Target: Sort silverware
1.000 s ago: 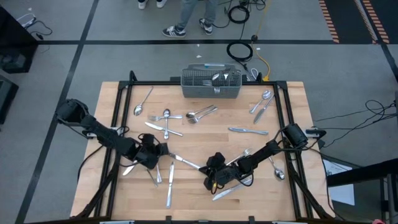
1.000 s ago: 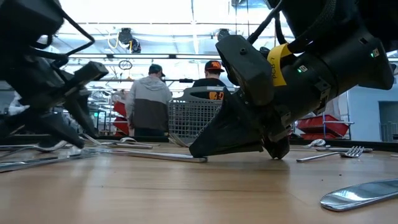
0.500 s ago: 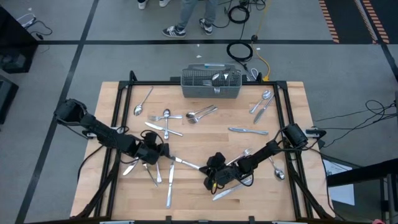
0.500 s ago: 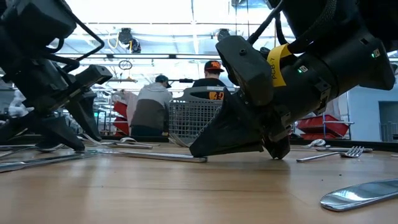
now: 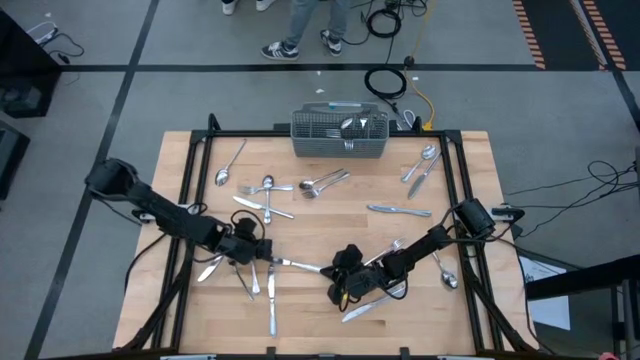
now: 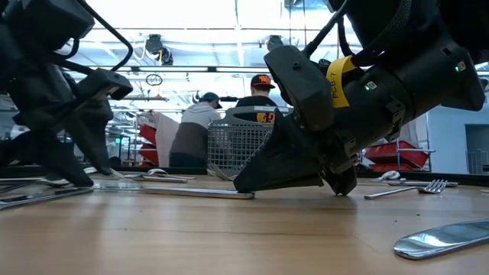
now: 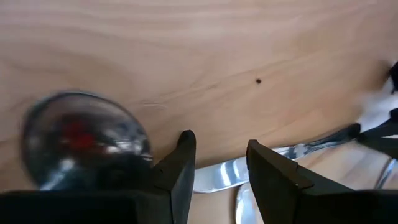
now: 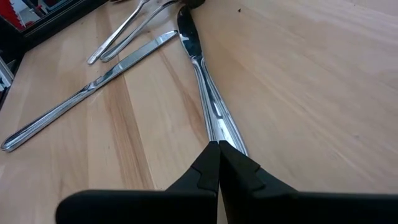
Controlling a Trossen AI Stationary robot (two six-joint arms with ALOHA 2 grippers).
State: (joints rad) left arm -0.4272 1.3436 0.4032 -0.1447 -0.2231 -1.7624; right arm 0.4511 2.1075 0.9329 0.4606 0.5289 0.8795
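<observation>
From above, silverware (image 5: pixel 322 184) lies scattered over the wooden bench (image 5: pixel 460 315), a few pieces standing in the wire-mesh basket (image 5: pixel 339 135) at its far edge. The left hand (image 5: pixel 262 253) sits low at the near left; its wrist view alone shows its fingers (image 7: pixel 180 168) apart, over a table knife (image 7: pixel 224 176) beside a spoon bowl (image 7: pixel 84 138). The right hand (image 5: pixel 338 291) rests near the middle front, fingers (image 8: pixel 214 163) pressed together on a knife handle (image 8: pixel 208 106). Both the low and high views show people (image 6: pixel 196 134) beyond the basket.
</observation>
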